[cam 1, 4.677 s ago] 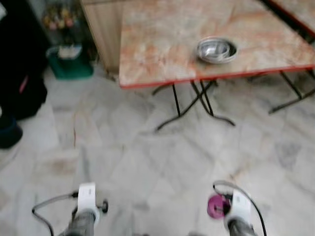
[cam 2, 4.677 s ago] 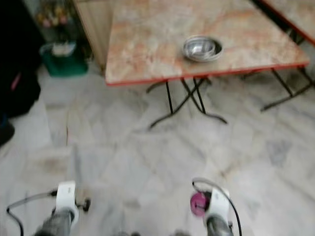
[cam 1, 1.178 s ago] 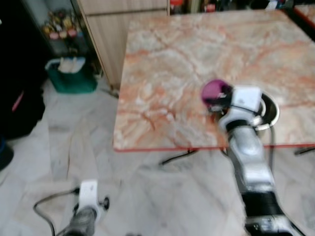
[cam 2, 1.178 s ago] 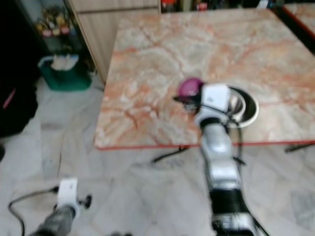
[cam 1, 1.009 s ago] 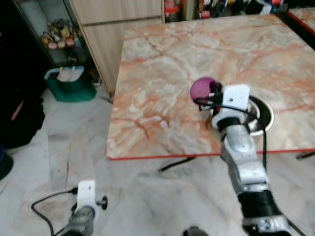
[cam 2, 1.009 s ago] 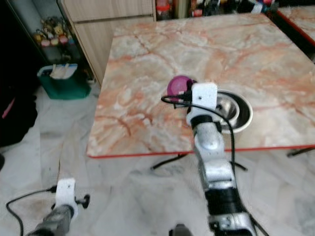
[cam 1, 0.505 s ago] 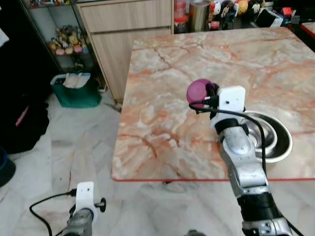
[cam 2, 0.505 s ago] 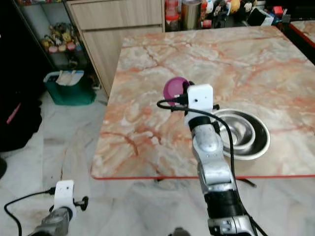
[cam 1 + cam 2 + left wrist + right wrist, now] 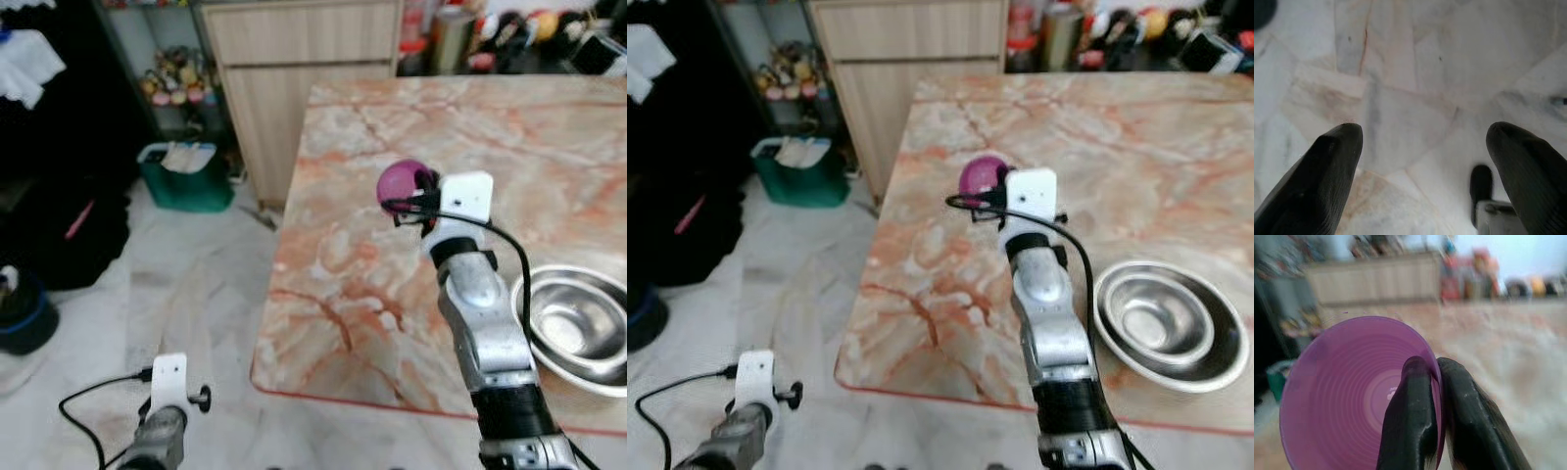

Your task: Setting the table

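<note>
A translucent purple cup [image 9: 400, 183] is held above the marble table [image 9: 333, 264], near its left side. My right gripper [image 9: 1434, 366] is shut on the cup's rim, one finger inside and one outside. Two nested steel bowls [image 9: 573, 328] rest on the table near its front edge, to the right of my right arm and apart from the cup. My left gripper [image 9: 1422, 134] hangs low over the marble floor, open with nothing between its fingers.
The table has a red edge [image 9: 323, 387] close in front of me. A wooden cabinet [image 9: 304, 49] stands behind it, with a green bin [image 9: 186, 176] and dark bags [image 9: 69, 225] on the floor to the left. Jars and figurines [image 9: 1068, 34] line the table's far side.
The whole view has shifted as I moved, so the table and steel bowls now lie further right. My right gripper still holds the purple cup over the table. The left arm still hangs.
</note>
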